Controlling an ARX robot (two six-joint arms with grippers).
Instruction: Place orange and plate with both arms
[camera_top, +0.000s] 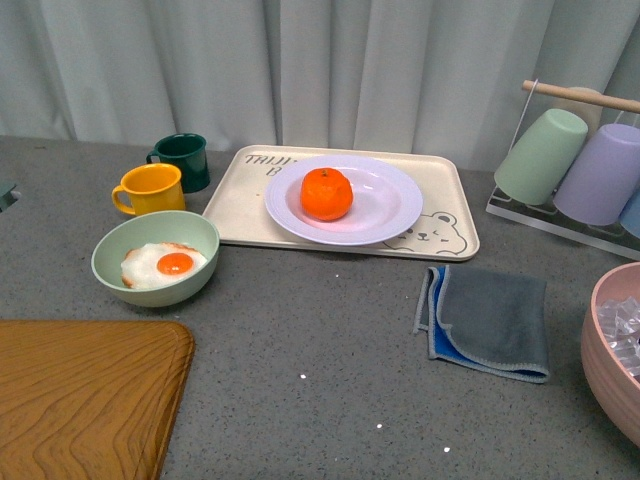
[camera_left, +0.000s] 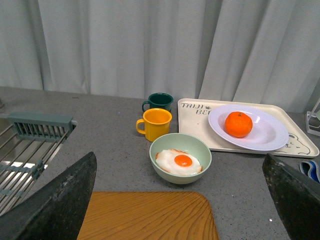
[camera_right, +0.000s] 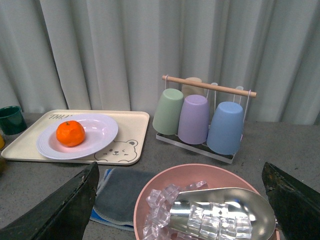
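The orange (camera_top: 327, 193) sits in the well of the white plate (camera_top: 385, 214), left of the plate's centre, and the plate rests on the cream bear tray (camera_top: 448, 193) at the back of the grey counter (camera_top: 330, 330). Left of the tray stand a yellow mug (camera_top: 151, 188) and a dark green mug (camera_top: 183, 160) (touching or nearly so). A pale green bowl (camera_top: 115, 250) holding a fried egg (camera_top: 163, 266) lies just in front of the mugs, near a wooden board (camera_top: 85, 395). A grey cloth (camera_top: 488, 320) lies folded over a blue one, right of centre. Neither arm appears in the front view. The left gripper (camera_left: 180, 200) and the right gripper (camera_right: 180, 200) both have their jaws spread wide, holding nothing, well apart from plate and orange.
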